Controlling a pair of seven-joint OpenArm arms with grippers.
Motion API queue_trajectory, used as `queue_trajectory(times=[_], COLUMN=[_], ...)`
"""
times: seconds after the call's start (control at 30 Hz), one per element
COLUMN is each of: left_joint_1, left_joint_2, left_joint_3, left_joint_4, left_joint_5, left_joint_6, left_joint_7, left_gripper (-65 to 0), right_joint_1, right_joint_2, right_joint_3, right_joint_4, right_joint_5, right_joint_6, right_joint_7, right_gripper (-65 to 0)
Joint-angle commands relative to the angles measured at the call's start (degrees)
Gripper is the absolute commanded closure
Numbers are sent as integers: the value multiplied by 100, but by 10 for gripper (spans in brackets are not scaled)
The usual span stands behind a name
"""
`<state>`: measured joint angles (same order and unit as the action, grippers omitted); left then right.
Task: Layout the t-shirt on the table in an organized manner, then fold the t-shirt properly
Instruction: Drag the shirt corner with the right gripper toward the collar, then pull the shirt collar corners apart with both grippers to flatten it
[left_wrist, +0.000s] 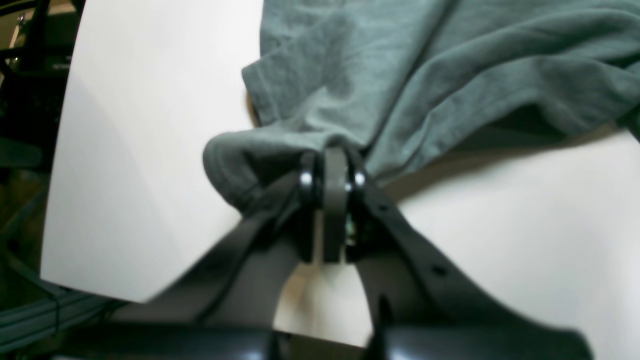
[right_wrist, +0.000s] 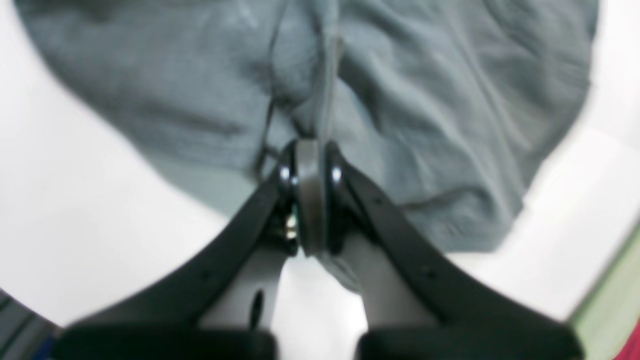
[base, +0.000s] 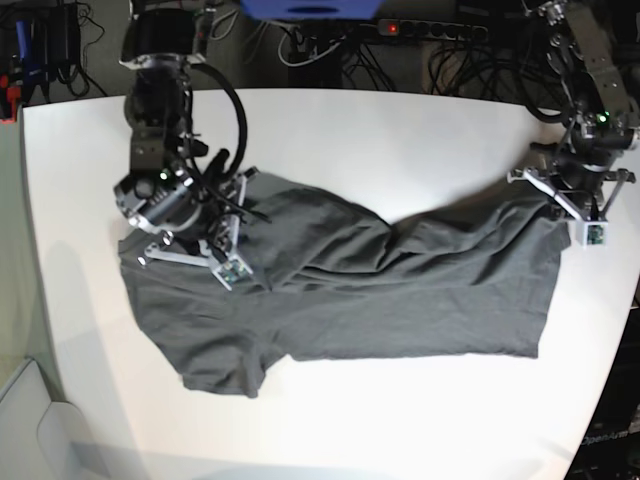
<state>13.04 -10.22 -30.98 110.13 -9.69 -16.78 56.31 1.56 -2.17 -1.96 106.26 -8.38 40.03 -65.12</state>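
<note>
The dark grey t-shirt (base: 400, 290) lies spread and wrinkled across the white table (base: 400, 140), its length running left to right. My left gripper (left_wrist: 332, 150) is shut on a bunched edge of the t-shirt (left_wrist: 450, 65) near the table's (left_wrist: 150, 125) side. In the base view the left gripper (base: 555, 195) holds the shirt's far right corner slightly raised. My right gripper (right_wrist: 310, 145) is shut, with a ridge of the t-shirt (right_wrist: 440, 125) pinched between its pads above the table (right_wrist: 75, 225). In the base view the right gripper (base: 240, 210) sits at the shirt's upper left part.
Cables and a power strip (base: 430, 30) lie beyond the table's far edge. The table's side edge (left_wrist: 55, 175) drops off close to the left gripper, with cables below it. A green and red surface (right_wrist: 615, 310) shows past the table's corner.
</note>
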Motion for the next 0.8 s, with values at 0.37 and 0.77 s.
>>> queue_trajectory(times=[0.37, 0.77], left_joint_1=[239, 248], left_joint_2=[-240, -618], left_joint_3=[-185, -440], left_joint_4=[227, 183], left_joint_5=[7, 42], left_joint_6=[-815, -1694], left_joint_7=[377, 1116], left_gripper=[-1, -1], right_joint_1=[-1488, -2051], right_joint_2=[503, 1497], right_joint_3=[-11, -2], right_joint_4=[974, 965], right_joint_5=[315, 1370], right_joint_6=[-3, -3], right_joint_7=[143, 143], right_gripper=[0, 0])
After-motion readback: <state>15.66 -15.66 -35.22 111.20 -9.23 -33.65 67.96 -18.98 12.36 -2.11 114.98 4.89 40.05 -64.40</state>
